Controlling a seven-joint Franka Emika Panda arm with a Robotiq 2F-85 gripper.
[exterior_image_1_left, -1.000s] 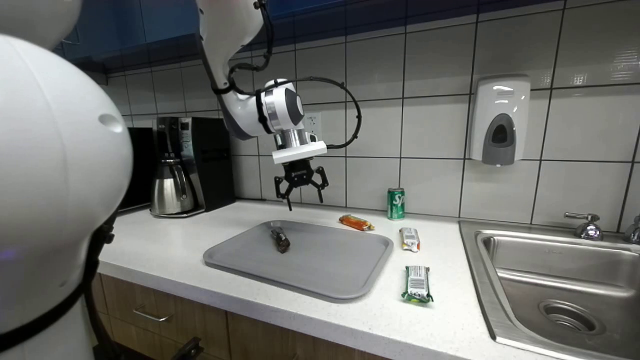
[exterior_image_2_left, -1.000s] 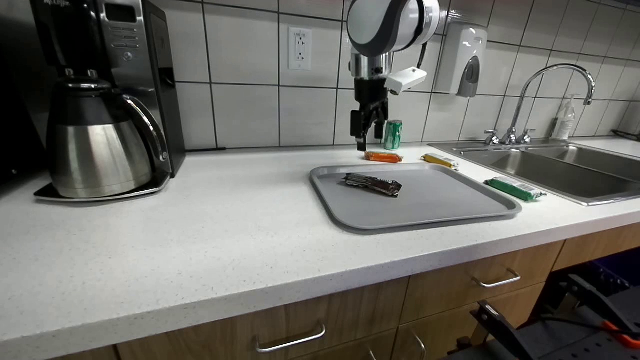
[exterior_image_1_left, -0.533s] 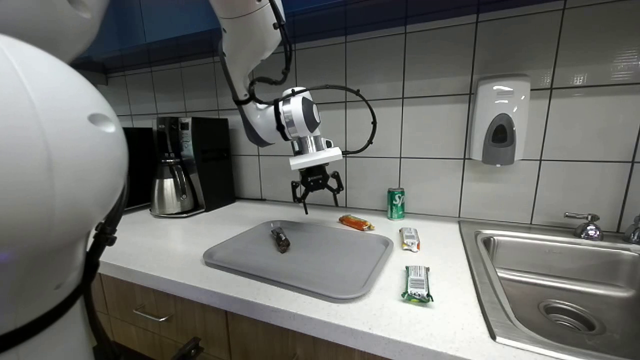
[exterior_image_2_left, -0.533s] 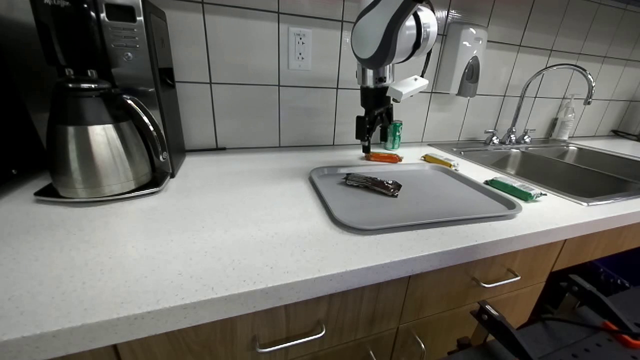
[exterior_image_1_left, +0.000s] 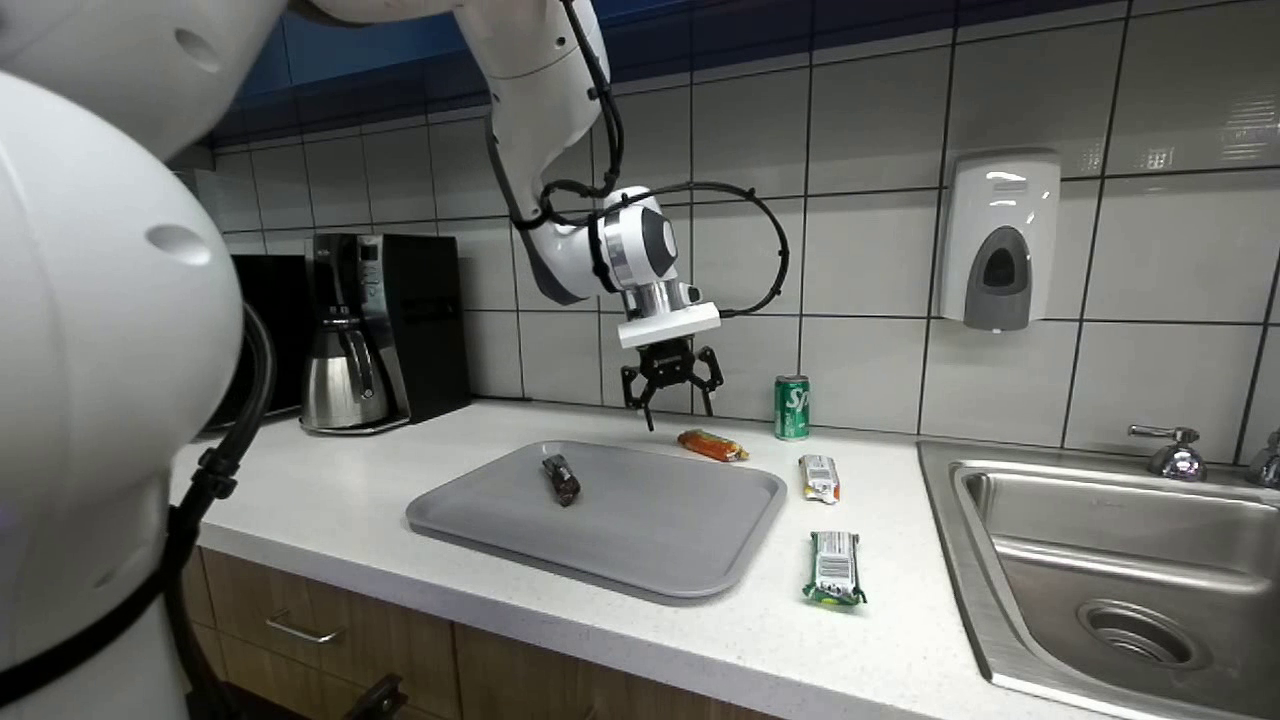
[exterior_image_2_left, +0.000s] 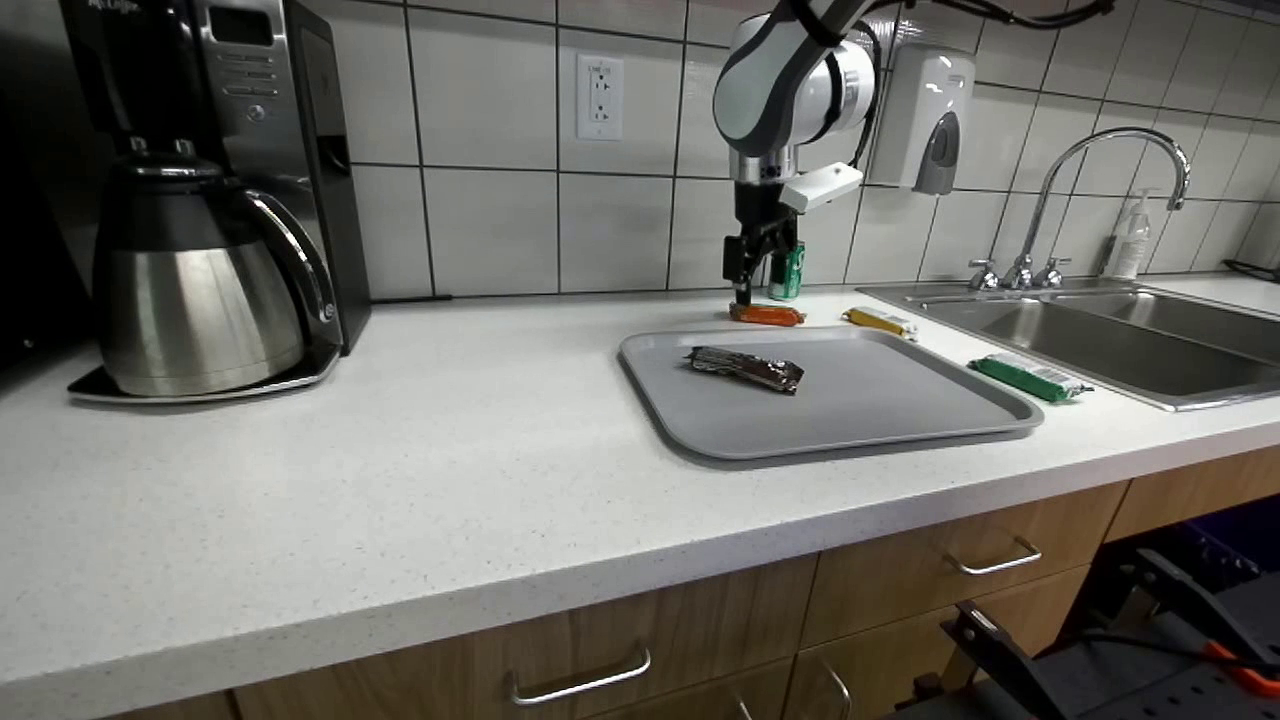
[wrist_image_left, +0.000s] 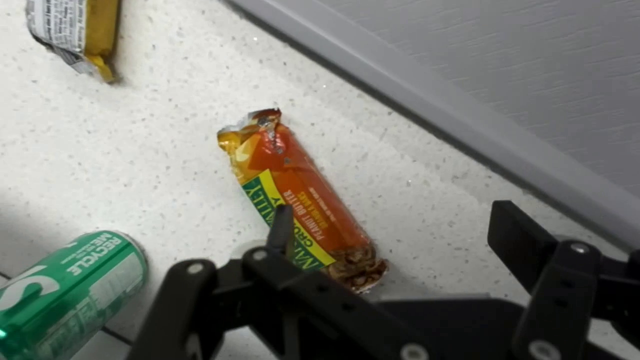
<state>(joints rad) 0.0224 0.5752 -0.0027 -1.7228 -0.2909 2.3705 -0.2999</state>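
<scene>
My gripper (exterior_image_1_left: 680, 420) hangs above the counter, jaws wide apart and nothing between them. Nearest to it is an orange-wrapped granola bar (wrist_image_left: 315, 190), lying behind the tray. In the wrist view a black finger (wrist_image_left: 284, 225) overlaps part of the wrapper, while the opposite finger (wrist_image_left: 515, 240) stands over bare counter near the tray edge. No contact with the bar can be made out. A green soda can (exterior_image_1_left: 792, 407) stands upright close by, against the tiled wall. On the grey tray (exterior_image_1_left: 660, 540) lies a dark-wrapped bar (exterior_image_2_left: 746, 368).
Right of the tray lie a yellow-and-white bar (exterior_image_1_left: 820, 478) and a green-and-white bar (exterior_image_1_left: 835, 568). Beyond them is the steel sink (exterior_image_1_left: 1130, 550). At the left stands a coffee maker with a steel carafe (exterior_image_2_left: 200, 310). A soap dispenser (exterior_image_1_left: 1002, 240) hangs on the wall.
In both exterior views the gripper has moved right and, in an exterior view, come slightly lower, closer to the orange bar. Its jaws have stayed apart. The bars, can and tray have not moved.
</scene>
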